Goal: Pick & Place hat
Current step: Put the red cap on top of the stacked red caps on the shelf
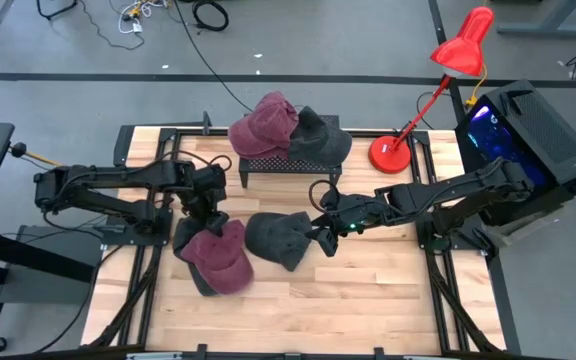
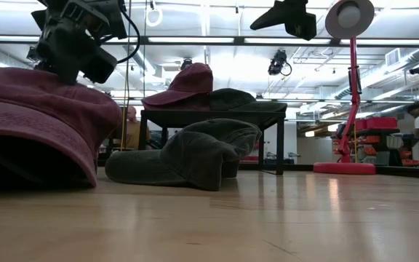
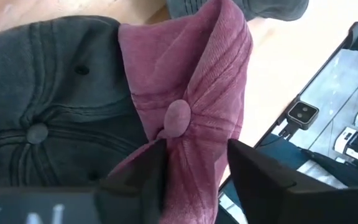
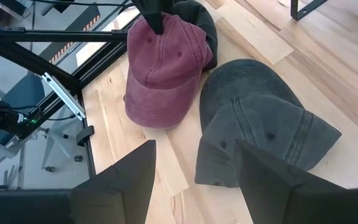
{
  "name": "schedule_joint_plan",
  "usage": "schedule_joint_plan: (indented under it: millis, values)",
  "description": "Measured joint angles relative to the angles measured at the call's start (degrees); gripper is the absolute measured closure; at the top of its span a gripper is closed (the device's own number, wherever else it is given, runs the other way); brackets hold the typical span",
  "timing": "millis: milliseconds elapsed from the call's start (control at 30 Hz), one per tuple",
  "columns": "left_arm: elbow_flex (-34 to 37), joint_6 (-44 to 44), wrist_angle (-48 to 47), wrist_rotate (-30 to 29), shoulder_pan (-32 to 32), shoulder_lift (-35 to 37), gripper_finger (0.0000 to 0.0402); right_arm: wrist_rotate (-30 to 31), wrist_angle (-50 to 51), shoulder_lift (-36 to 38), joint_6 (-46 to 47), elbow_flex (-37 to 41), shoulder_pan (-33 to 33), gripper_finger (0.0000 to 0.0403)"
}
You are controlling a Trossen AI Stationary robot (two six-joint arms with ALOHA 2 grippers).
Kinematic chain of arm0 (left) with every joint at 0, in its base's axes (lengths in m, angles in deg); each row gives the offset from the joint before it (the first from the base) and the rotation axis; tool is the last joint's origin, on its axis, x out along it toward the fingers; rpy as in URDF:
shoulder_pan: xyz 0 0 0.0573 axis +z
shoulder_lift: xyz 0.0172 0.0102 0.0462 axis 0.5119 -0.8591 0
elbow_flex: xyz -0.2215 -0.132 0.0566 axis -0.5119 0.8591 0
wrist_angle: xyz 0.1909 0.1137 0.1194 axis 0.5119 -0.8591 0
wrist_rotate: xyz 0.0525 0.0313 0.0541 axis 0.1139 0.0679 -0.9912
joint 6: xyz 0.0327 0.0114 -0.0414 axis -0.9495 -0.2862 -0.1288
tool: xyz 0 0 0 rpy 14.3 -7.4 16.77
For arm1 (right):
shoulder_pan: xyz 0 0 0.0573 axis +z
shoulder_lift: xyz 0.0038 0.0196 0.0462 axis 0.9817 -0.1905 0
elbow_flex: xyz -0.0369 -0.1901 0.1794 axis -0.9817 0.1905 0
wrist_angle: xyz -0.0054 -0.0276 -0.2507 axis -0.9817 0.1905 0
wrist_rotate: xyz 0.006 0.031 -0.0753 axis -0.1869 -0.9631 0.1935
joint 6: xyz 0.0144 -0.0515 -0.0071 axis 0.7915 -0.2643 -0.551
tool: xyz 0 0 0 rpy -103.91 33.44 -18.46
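A maroon cap [image 1: 220,260] lies at the table's left, partly over a dark grey cap [image 1: 182,236]. My left gripper [image 1: 208,214] stands over the maroon cap's crown, still partly open. A second dark grey cap [image 1: 276,240] lies on the table's middle, brim down on the wood [image 2: 144,171]. My right gripper [image 1: 325,238] is open at this cap's right edge, its fingers apart above it [image 4: 194,158]. Another maroon cap [image 1: 264,124] and another dark grey cap [image 1: 320,136] rest on a black rack [image 1: 283,165] at the back. My left gripper is closing on a raised fold of the maroon cap's crown [image 3: 188,152], just beside the top button [image 3: 178,118], between its two fingers. The fingers come from above, pointing down. The cap stays down on the table and on the dark grey cap [image 3: 48,106] beside it.
A red desk lamp [image 1: 393,150] stands at the back right, next to a black box with lit parts [image 1: 523,125]. Bare wood lies along the table's near side [image 1: 298,310]. The rack's legs [image 2: 278,142] stand behind the middle cap.
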State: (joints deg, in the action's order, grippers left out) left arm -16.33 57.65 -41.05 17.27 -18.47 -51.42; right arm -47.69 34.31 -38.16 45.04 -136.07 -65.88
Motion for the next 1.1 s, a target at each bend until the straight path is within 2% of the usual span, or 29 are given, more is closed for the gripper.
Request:
schedule_joint_plan:
  millis: [233, 500, 667, 833, 1100]
  values:
    - [0.0, 0.0, 0.0, 0.0, 0.0, 0.0, 0.0317, 0.0, -0.1, 0.0, 0.0, 0.0, 0.0, 0.0188]
    - [0.0, 0.2, 0.0, 0.2, 0.0, 0.0, 0.0388, 0.0, -0.4, 0.0, 0.0, 0.0, 0.0, 0.0188]
    - [0.0, 0.7, 0.1, 0.4, 0.0, 0.0, 0.0388, -0.1, -2.4, 0.0, 0.0, 0.0, 0.0, 0.0188]
    - [0.0, 0.7, 0.2, 3.9, 0.0, 0.2, 0.0393, -1.6, -4.1, 0.2, 0.0, 0.0, 0.0, 0.0188]
    - [-1.8, 2.2, 1.9, 5.1, 0.0, 3.1, 0.0395, -3.2, -6.7, 1.7, 0.0, 0.0, 0.0, 0.0188]
